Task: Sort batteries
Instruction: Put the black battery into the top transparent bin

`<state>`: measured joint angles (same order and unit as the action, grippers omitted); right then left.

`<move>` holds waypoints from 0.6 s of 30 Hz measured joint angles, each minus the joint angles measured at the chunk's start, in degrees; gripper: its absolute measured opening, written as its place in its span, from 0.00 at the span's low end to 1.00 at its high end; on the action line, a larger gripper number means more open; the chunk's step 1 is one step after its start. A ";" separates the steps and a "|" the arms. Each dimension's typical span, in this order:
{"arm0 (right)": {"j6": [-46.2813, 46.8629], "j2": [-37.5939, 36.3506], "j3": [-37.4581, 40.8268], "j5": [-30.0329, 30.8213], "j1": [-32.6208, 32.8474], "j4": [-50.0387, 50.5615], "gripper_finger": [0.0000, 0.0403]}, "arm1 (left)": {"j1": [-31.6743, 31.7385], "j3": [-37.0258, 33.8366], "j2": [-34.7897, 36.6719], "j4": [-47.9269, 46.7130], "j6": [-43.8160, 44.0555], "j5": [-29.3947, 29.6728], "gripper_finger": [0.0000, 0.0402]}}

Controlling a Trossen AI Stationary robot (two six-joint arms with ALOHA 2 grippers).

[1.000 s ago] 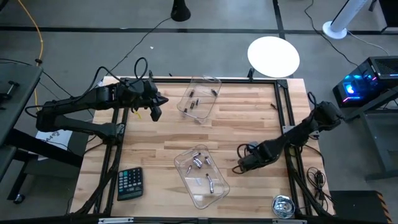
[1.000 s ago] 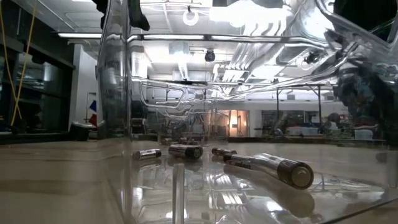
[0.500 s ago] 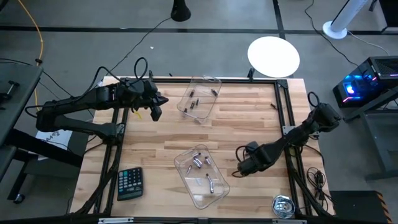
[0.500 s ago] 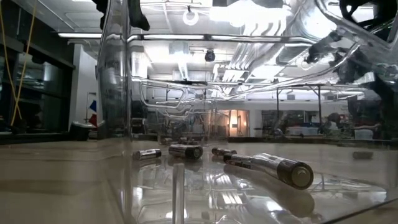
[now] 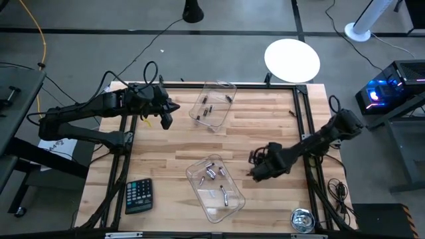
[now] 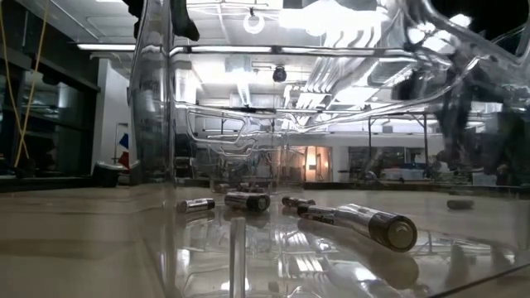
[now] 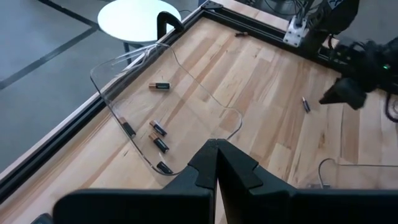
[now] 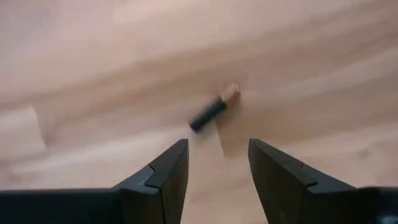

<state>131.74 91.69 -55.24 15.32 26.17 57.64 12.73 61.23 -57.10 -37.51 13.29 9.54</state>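
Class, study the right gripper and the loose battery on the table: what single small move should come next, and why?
Probably ease the right gripper forward and down over the loose battery, then close. Its fingers stand open and empty, and the battery lies on the bare wooden table just ahead of the fingertips, slanted across the gap, outside either tray.

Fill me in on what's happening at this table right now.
The robot is sorting batteries into two clear plastic trays. The right gripper hangs open just above the wooden table, beside the near tray, with a loose battery lying just ahead of its fingers, not held. The left gripper waits shut over the table's far left, facing the far tray, which holds a few small batteries. The near tray holds several more.
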 joint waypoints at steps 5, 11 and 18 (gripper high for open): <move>-2.26 0.49 -0.04 1.42 -5.03 -0.84 0.40 | 0.00 0.00 0.00 -0.07 -0.93 0.00 0.00; -4.40 3.20 -0.10 0.08 -7.89 -0.32 0.40 | 0.00 0.00 0.00 -0.79 -0.93 -0.90 0.00; -4.80 8.94 -0.11 -5.73 -8.38 -3.51 0.40 | 0.00 0.00 0.00 -0.73 -0.91 -1.36 0.00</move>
<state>126.94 100.63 -55.35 9.59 17.80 54.13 12.73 61.23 -57.10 -38.24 12.38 8.19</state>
